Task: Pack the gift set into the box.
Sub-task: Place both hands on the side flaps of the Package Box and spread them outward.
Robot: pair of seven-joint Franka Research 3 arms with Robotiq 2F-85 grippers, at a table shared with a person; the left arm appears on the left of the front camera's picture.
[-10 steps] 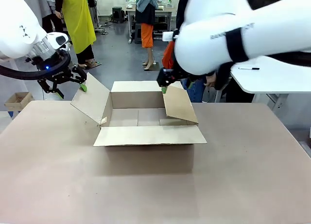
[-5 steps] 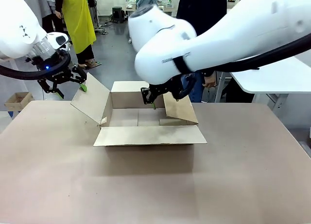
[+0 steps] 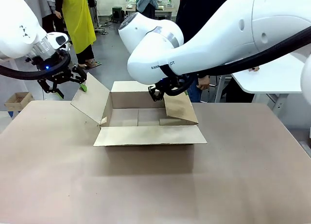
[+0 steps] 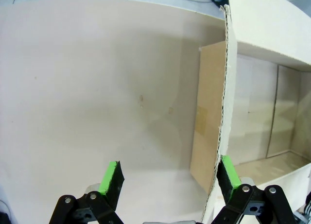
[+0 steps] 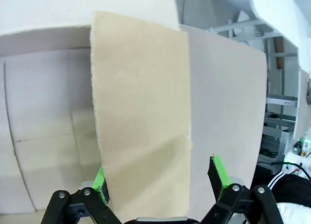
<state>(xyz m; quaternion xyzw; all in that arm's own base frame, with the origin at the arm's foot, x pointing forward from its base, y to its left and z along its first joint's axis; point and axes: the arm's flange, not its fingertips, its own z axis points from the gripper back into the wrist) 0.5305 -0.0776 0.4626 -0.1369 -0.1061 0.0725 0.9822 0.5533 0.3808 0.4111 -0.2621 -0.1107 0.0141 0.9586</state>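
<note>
Behind the brown table (image 3: pixel 252 175) lies a workshop floor where some people stand. At the middle of the table stands the box (image 3: pixel 150 135) with its flaps open. Its long axis runs left to right in the front frame, and its floor shows plain cardboard. The left gripper (image 3: pixel 71 91) hangs at the upper left, released, with jaws spread. In its wrist view the edge of the left flap (image 3: pixel 92 103) passes just beside the finger at the lower right. The right gripper (image 3: pixel 158 94) is over the far right part of the box, also released. The right flap (image 5: pixel 141 112) stands between its spread fingers and is not pinched. This flap leans inward over the opening, so I judge that the right arm, being nearer, should push it outward before packing.
</note>
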